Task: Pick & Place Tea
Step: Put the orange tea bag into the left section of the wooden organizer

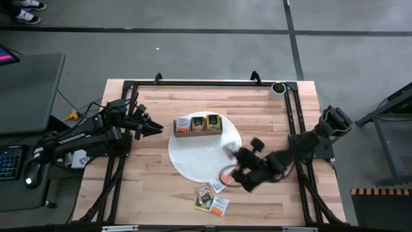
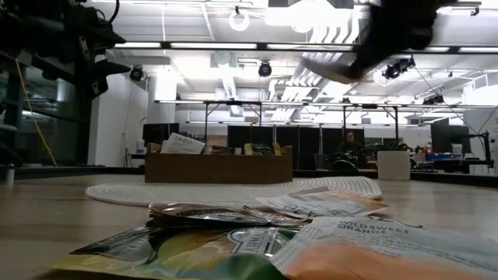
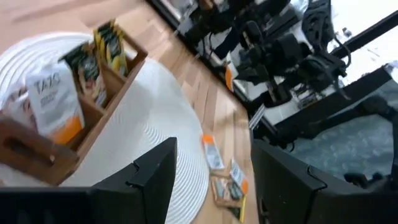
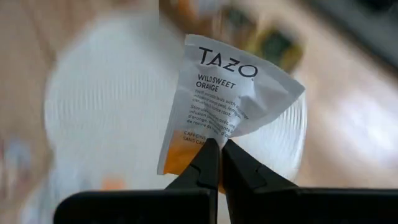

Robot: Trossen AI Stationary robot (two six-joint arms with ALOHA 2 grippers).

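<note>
A Tazo Wild Sweet Orange tea packet [image 4: 225, 93] hangs pinched by one corner in the right gripper [image 4: 219, 149], above the edge of the white round mat [image 1: 193, 161]. Such a small hold could let it twist or slip before reaching the wooden box [image 1: 198, 126]. The left gripper [image 1: 156, 127] waits spread at the left edge.

Wooden three-compartment box [image 1: 198, 126] on round white woven mat [image 1: 193, 161], small cup [image 1: 278, 88] at table corner

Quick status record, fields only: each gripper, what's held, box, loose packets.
right gripper: shut on a white-and-orange tea packet, raised above the white mat
left gripper: open, empty, waiting left of the wooden box
box: on the mat, packets in its compartments
loose packets: on the table near the front edge
</note>
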